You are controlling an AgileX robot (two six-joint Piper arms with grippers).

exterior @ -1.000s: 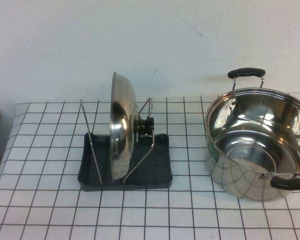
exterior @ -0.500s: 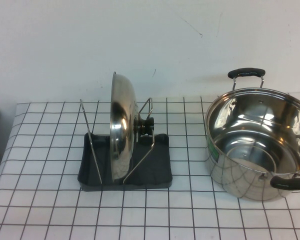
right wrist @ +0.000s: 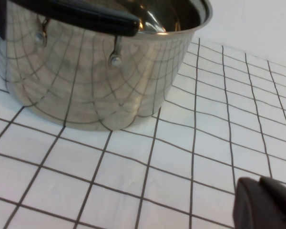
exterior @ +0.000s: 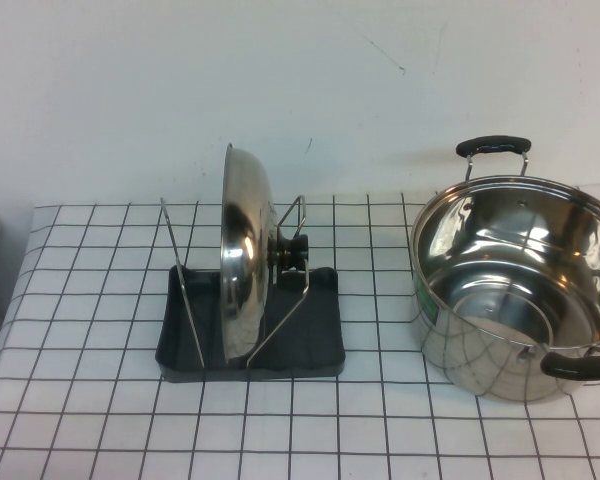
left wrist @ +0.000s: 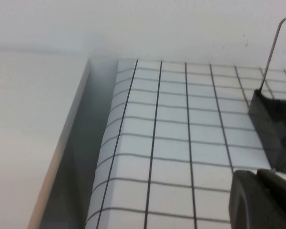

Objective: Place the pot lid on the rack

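Observation:
The shiny steel pot lid (exterior: 242, 250) stands on edge in the rack (exterior: 320, 345), leaning between the silver wire uprights, its black knob (exterior: 292, 250) facing right. The rack's dark grey tray sits left of the table's middle; one corner of the rack (left wrist: 276, 129) and a wire show in the left wrist view. Neither arm appears in the high view. My left gripper (left wrist: 258, 175) hovers over the checked cloth near the table's left edge, shut and empty. My right gripper (right wrist: 262, 183) is shut with nothing in it, high over the cloth beside the pot (right wrist: 90, 71).
A deep steel pot (exterior: 520, 285) with black handles stands open at the right of the table. The white checked cloth (exterior: 80, 420) covers the table. A white wall rises behind. The table's left edge (left wrist: 105, 143) drops off beside a pale surface.

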